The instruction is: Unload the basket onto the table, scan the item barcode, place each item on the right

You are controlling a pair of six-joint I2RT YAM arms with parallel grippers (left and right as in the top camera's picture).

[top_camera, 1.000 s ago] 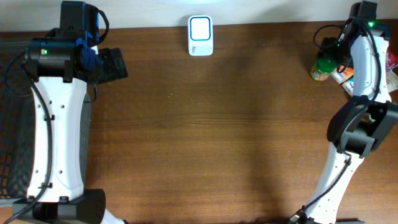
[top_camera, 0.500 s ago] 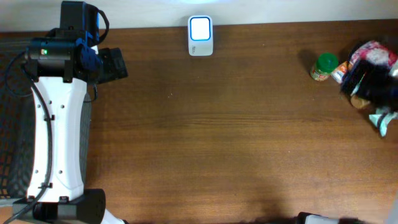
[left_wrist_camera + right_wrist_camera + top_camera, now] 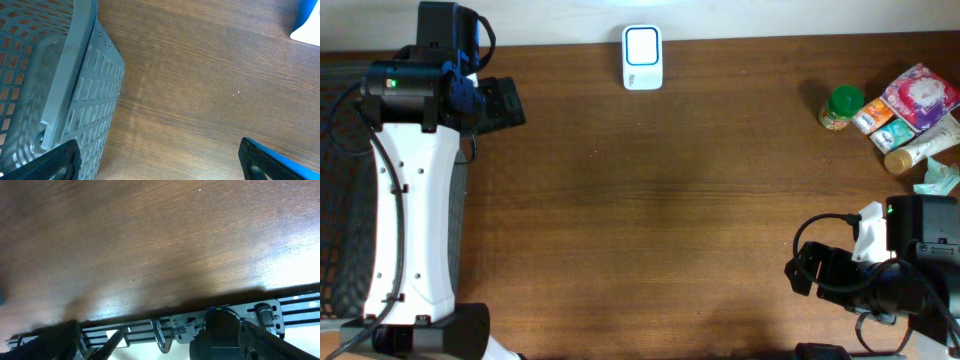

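Fingers (image 3: 59, 158) spread wide on both sides, empty.

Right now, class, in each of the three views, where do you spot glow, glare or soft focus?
Overhead: sharp throughout, and the scanner screen glows white. Left wrist: the basket, close to the lens, looks soft. Right wrist: a pale sheen washes the table at the right.
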